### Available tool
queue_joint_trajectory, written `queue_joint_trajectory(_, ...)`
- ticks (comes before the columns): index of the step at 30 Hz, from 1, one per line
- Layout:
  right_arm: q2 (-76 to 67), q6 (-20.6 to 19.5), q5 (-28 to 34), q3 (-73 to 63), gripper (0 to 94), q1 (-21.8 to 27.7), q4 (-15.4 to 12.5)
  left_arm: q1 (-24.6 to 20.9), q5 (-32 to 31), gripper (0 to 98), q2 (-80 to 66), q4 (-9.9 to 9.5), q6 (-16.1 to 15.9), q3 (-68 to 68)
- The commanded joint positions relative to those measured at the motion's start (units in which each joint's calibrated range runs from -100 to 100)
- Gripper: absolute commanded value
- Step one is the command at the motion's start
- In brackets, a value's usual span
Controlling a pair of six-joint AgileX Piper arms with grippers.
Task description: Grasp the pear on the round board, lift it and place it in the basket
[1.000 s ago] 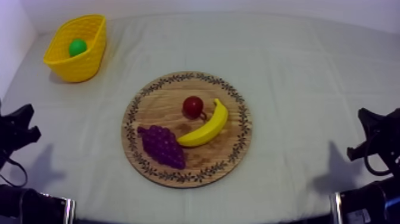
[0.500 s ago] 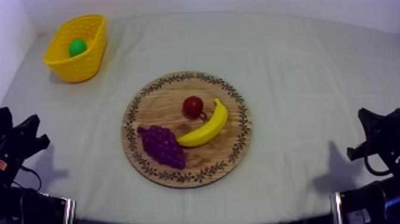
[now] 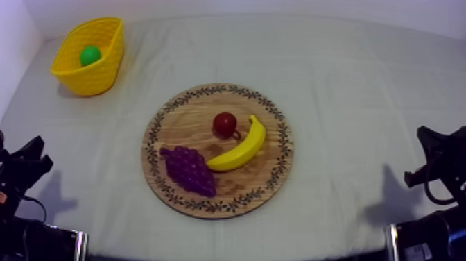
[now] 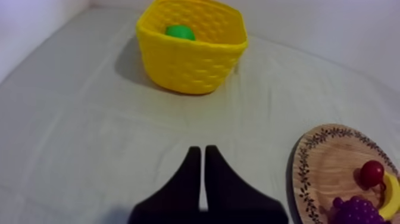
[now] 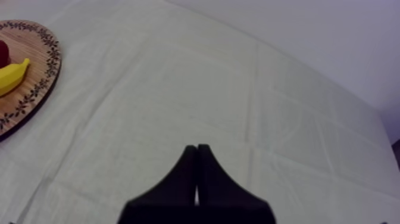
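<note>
Pear (image 3: 89, 55) lies inside the yellow basket (image 3: 93, 80).
Left end effector (image 4: 199, 150) and right end effector (image 5: 196, 148) each have their fingers pressed together on nothing, above the bare bench (image 3: 347, 90). The banana (image 3: 239, 149), grapes (image 3: 188, 170) and small red fruit (image 3: 224, 124) sit on the wooden board (image 3: 187, 125).

Grey-white table cloth (image 3: 347, 83), creased in places — pale wall (image 3: 277, 7) behind, side wall (image 3: 10, 41) adj.; light soft, prob. from above.

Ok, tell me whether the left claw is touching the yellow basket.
Apart. The left wrist view shows a wide stretch of bare cloth between the tips of the left claw and the yellow basket.
</note>
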Motion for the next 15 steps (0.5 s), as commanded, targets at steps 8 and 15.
queue_joint_trajectory(8, 0.0, 0.0, 0.0, 0.0, 0.4, 0.0, 0.0, 0.1, -5.6, 0.1, 0.0, -0.15, 3.9, 1.6)
queue_joint_trajectory(15, 0.0, 0.0, 0.0, 0.0, 0.4, 0.0, 0.0, 0.1, -5.8, 0.1, -0.1, -0.17, 3.7, 1.7)
